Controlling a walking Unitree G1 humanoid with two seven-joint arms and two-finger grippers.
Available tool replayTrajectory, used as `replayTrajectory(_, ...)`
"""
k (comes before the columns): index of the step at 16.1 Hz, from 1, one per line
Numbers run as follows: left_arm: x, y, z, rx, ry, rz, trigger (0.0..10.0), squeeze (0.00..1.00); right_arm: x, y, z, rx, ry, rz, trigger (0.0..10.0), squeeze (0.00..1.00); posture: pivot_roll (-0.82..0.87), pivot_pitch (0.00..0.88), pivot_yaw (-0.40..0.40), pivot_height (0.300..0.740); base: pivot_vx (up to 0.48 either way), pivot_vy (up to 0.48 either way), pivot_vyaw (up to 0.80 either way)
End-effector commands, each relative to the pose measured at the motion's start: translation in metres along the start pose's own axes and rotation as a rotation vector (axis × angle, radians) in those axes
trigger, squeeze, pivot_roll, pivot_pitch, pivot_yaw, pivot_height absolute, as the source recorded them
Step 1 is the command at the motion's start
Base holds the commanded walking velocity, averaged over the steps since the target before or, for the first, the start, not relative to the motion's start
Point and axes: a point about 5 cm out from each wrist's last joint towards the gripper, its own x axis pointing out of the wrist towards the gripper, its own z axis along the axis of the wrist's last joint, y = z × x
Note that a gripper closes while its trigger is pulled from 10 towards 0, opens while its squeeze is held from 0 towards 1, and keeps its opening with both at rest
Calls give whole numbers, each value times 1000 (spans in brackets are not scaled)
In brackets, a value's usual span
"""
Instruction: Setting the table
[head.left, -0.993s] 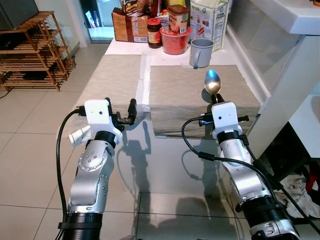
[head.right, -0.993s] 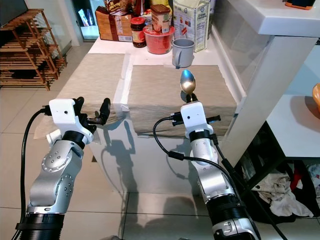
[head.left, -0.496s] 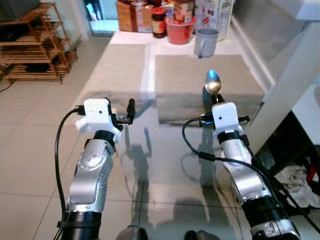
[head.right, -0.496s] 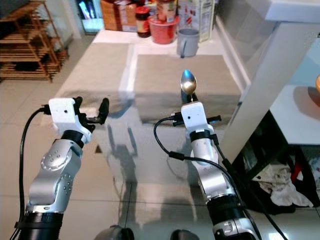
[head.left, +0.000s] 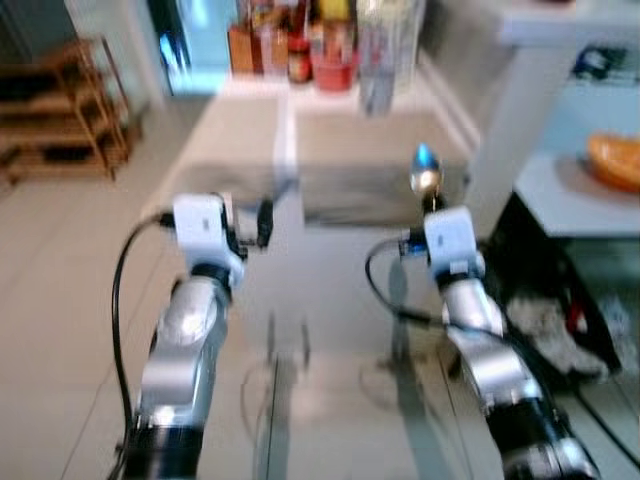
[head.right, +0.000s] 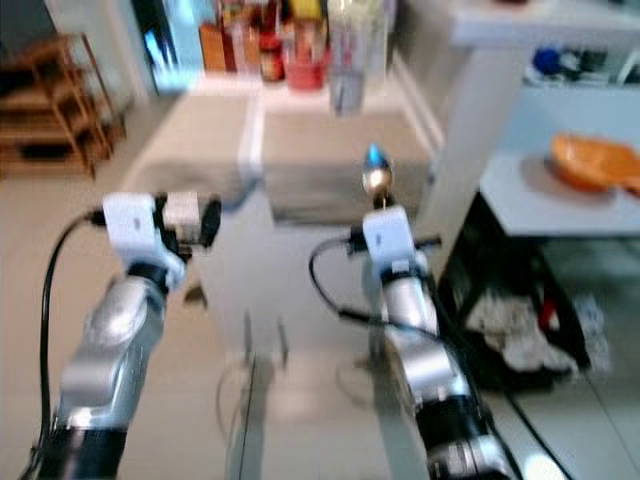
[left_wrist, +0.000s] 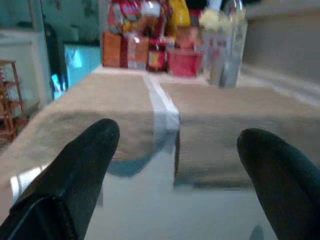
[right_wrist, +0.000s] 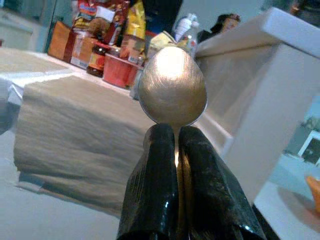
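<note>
White table, two beige placemats; right gripper clamps spoon, left gripper spread

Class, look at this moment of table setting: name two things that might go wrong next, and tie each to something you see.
1. The right tool pinches the spoon low on its neck, bowl upright, so it might tilt or slip when lowered onto the placemat.
2. The head views are blurred, so the robot seems to be moving; placement on the white table might be misjudged. The left tool is open and holds nothing.
</note>
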Motion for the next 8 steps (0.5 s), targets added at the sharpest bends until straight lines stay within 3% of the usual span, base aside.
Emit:
replayTrajectory(1, 2, -5, 2, 9, -2, -26, 10000, 0, 1, -4, 1, -3, -1, -3, 0, 0, -59, 0, 50, 740, 0, 0, 0)
replayTrajectory(2, 3, -6, 1, 25, 2, -32, 10000, 0, 1, -3, 0, -5, 0, -2, 0, 4, -59, 0, 50, 740, 0, 0, 0)
replayTrajectory(8, 4, -6, -2, 52, 29, -33, 10000, 0, 1, -1, 0, -7, 0, 4, 0, 0, -56, 0, 53, 740, 0, -457, 0)
